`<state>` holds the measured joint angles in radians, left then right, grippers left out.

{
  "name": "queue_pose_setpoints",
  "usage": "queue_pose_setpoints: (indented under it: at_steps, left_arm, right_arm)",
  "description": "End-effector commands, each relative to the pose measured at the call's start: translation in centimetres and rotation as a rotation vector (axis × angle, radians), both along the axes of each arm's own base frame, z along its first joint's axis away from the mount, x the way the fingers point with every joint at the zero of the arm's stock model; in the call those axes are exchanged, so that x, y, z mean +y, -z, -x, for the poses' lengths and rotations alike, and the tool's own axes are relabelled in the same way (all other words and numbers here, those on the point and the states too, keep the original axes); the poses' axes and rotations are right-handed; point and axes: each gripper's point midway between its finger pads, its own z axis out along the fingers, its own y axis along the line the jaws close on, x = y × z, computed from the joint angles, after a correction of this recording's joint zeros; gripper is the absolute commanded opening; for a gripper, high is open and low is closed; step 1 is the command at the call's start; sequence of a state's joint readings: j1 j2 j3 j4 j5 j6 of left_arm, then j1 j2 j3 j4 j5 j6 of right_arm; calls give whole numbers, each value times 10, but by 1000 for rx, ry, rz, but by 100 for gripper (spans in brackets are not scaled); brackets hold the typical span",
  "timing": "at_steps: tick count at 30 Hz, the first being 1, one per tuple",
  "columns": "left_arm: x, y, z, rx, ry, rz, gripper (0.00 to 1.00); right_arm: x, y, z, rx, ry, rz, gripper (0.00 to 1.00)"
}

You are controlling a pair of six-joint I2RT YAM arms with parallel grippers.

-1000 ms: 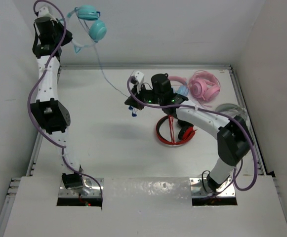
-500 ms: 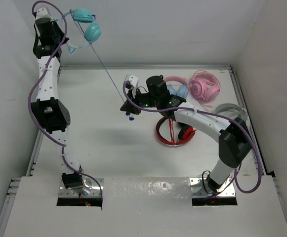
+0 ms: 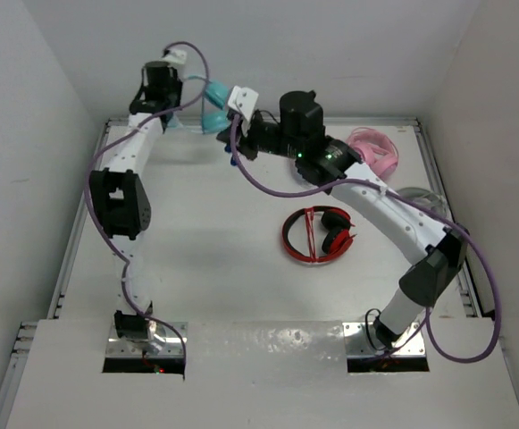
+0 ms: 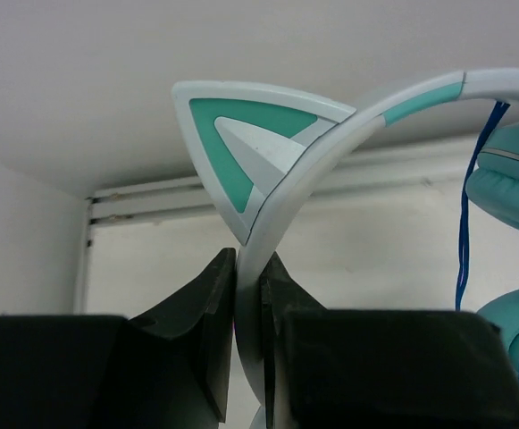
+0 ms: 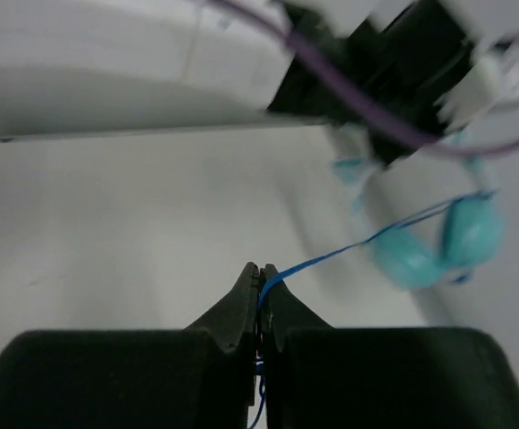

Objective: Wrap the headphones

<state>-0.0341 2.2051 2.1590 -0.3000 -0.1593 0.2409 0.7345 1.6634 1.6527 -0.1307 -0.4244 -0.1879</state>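
The headphones (image 4: 281, 170) had a headband of smooth, hard plastic, pale mint with teal insets and a faint satin sheen; their ear cushions (image 4: 509, 192) looked like soft, slightly shiny leatherette. The thin blue cable (image 5: 348, 247) seemed smooth and rubbery. The left tool (image 4: 248, 277) and right tool (image 5: 259, 273) both had matt black plastic fingers. The worktop (image 3: 205, 241) was flat, matt white. On its right side, the red headphones (image 3: 317, 234) looked glossier than the pink pair (image 3: 372, 150).
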Motion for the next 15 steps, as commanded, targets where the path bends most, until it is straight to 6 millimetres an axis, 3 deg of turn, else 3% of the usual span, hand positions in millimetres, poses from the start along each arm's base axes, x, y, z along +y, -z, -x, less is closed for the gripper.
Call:
queue_pose_setpoints:
  at_steps: [1,3,4,5,6,8,10,15]
  left_arm:
    - [-70,-75,12,-156,234,-143,0]
    - [-110,-60,23,-116,362,-190,0]
    - [-120,-66,29,-123,392,-206,0]
    - [-134,-65,33,-116,451,-209,0]
    - [-145,-65,38,-96,487,-199,0]
    - [-159,-57,47,-55,565,-185,0]
    - [-174,-57,55,-43,629,-214,0]
    - [-208,-56,84,9,822,-164,0]
  right_arm:
    - [-40,-70,-41,-271,201,18,0]
    - [-67,-87,-74,-340,317,39,0]
    - [-82,-89,-91,-345,389,50,0]
    - [-89,-77,-110,-314,427,65,0]
    - [-114,-85,-130,-315,497,55,0]
    - [-136,-74,-156,-310,590,92,0]
    - [-158,-73,-174,-333,665,124,0]
    - [-192,-64,-205,-293,754,78,0]
